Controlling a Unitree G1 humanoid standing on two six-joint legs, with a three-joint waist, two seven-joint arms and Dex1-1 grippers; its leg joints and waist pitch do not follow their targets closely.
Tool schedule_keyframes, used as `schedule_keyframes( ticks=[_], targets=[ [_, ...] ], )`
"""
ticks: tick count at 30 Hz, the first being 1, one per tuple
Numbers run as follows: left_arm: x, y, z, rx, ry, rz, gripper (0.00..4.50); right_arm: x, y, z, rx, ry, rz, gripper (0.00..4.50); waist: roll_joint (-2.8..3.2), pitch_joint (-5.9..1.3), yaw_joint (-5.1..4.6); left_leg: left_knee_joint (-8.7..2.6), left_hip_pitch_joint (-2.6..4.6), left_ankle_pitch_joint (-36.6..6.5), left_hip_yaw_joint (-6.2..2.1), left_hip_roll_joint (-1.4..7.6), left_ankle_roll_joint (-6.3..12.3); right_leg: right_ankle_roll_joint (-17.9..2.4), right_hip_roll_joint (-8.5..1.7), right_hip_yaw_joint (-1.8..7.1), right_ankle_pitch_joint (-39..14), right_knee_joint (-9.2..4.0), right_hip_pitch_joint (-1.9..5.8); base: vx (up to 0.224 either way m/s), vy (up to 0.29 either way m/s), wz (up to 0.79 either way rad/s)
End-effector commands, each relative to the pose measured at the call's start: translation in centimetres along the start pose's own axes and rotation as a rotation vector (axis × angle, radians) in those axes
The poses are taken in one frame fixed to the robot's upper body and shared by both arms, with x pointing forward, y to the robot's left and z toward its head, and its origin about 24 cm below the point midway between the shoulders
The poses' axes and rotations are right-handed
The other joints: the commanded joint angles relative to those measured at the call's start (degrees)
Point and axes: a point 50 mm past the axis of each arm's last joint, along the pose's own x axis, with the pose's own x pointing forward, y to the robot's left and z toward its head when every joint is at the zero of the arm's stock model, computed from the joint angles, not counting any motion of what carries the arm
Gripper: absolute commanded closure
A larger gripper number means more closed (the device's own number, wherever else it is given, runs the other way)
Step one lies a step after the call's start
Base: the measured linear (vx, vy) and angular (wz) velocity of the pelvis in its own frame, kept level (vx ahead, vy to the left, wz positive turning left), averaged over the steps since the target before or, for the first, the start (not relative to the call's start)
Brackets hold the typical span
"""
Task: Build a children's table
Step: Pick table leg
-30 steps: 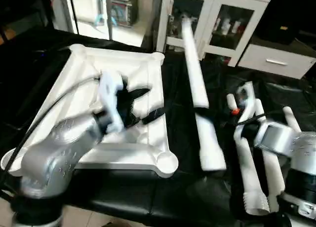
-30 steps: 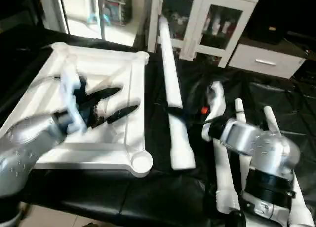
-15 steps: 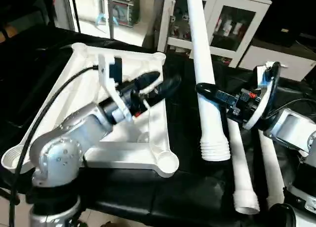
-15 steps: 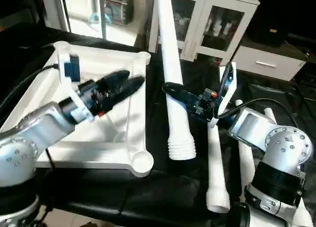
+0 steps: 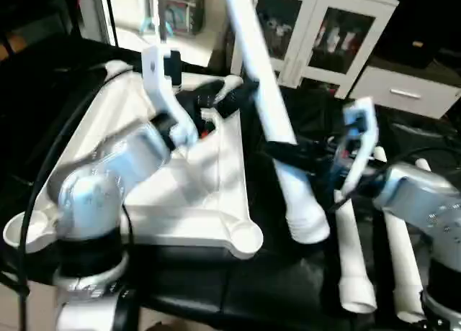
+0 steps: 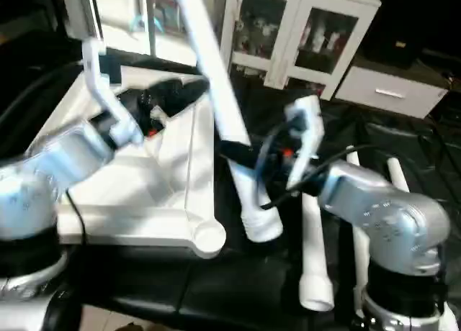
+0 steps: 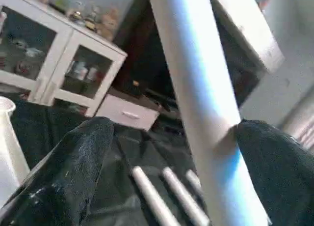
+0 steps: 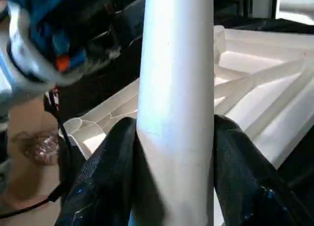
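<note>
Leg [image 5: 270, 108] now tilted over table top [image 5: 216, 194], pinched by right gripper [image 8: 174, 137]; left gripper [image 7: 162, 152] spread.

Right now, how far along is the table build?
No leg is seated: the tabletop lies underside up and its near corner socket is empty. In hand: the right gripper is shut on one leg, and the left gripper straddles it higher up, open. Other legs still lie on the black cloth.

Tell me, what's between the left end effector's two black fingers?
One long white leg passes between the left end effector fingers, seen in the left wrist view. One finger touches it; the other stands apart.
</note>
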Motion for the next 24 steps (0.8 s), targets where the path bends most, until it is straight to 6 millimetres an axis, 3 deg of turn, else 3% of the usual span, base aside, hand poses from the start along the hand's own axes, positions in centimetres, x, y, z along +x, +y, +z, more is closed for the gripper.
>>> schedule_keyframes(
  ticks=[1,7,15,20,21,24],
  targets=[
    [0.4,0.2,-0.1,-0.051,0.008,0.019,0.0,-0.2,0.4,0.3,-0.066,-0.012,0.003,2.75,0.47,-3.39,0.23,-3.75,-0.12,2.54,-1.26,3.18,-1.86,-8.41,-4.63,3.15,1.08,-3.68,3.28,0.0,0.0,0.0],
    [0.6,-0.2,0.0,-0.144,-0.011,-0.017,0.0,-0.1,0.5,-0.3,-0.101,0.011,0.011,2.75,0.44,-3.57,0.33,-3.48,-0.18,4.94,-1.31,3.17,-0.48,-9.83,-4.66,3.08,5.33,-3.38,3.46,0.0,0.0,0.0],
    [0.8,-0.1,-0.2,-0.134,0.019,0.022,0.0,0.1,0.8,-0.7,-0.143,0.034,0.027,2.75,0.51,-3.47,0.28,-3.53,-0.1,3.45,-1.35,3.36,-0.14,-9.31,-4.71,3.1,2.89,-3.56,3.38,0.0,0.0,0.0],
    [0.8,-0.2,0.0,-0.137,0.025,0.021,0.47,0.1,0.4,-1.0,-0.191,0.063,-0.013,2.75,0.54,-3.45,0.28,-3.51,-0.06,3.44,-1.37,3.37,-0.5,-9.26,-4.73,3.08,2.91,-3.54,3.32,0.0,0.0,0.0],
    [0.8,-0.3,0.0,-0.142,0.027,0.017,0.47,0.2,0.3,-1.1,-0.201,0.07,-0.019,2.75,0.83,-3.43,0.33,-3.51,-0.02,3.27,-1.38,3.34,-0.62,-9.31,-4.74,3.1,2.83,-3.5,3.26,0.0,0.0,0.0],
    [0.7,-0.4,-0.1,-0.148,0.038,0.007,0.79,0.4,0.3,-1.2,-0.203,0.069,-0.025,2.75,0.65,-3.43,0.28,-3.54,-0.09,2.77,-1.37,3.33,-0.8,-9.48,-4.75,3.12,2.86,-3.54,3.36,0.0,0.0,0.0]
  ],
)
